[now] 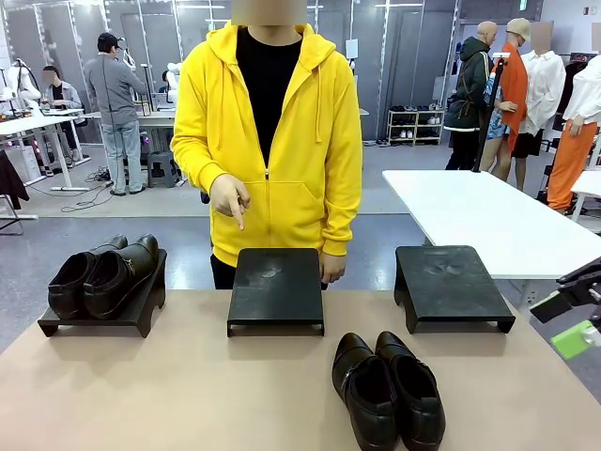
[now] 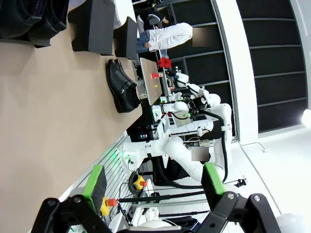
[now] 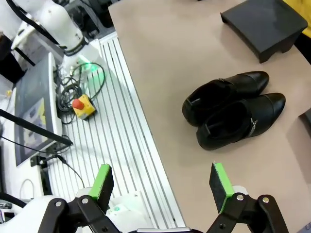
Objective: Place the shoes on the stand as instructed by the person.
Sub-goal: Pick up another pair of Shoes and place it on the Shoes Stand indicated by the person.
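On the left stand (image 1: pixel 143 308), one pair of shoes (image 1: pixel 103 277); on the tabletop (image 1: pixel 169 395), near the middle stand (image 1: pixel 275 282) and right stand (image 1: pixel 451 282), the other pair (image 1: pixel 387 390); person's hand (image 1: pixel 230 199) pointing down at the middle stand; left gripper (image 2: pixel 153 182) and right gripper (image 3: pixel 161 182) both spread wide.

the view is rolled sideways, so the tan table (image 2: pixel 43 111) runs down the left side. the left gripper (image 2: pixel 154 183) rises from the bottom edge, its green pads (image 2: pixel 95 187) wide apart with nothing between them. a pair of glossy black dress shoes (image 2: pixel 121 87) lies side by side on the tabletop, close to its edge. farther along the table stand a black stand (image 2: pixel 92 24) and a second stand (image 2: pixel 127 36) just beside it, both with bare tops. a third stand (image 2: pixel 39 42) in the top left corner carries another pair of shoes (image 2: pixel 29 17). past the table's edge the white right arm (image 2: pixel 165 145) bends upward, with a yellow emergency-stop box (image 2: pixel 139 182) below it.
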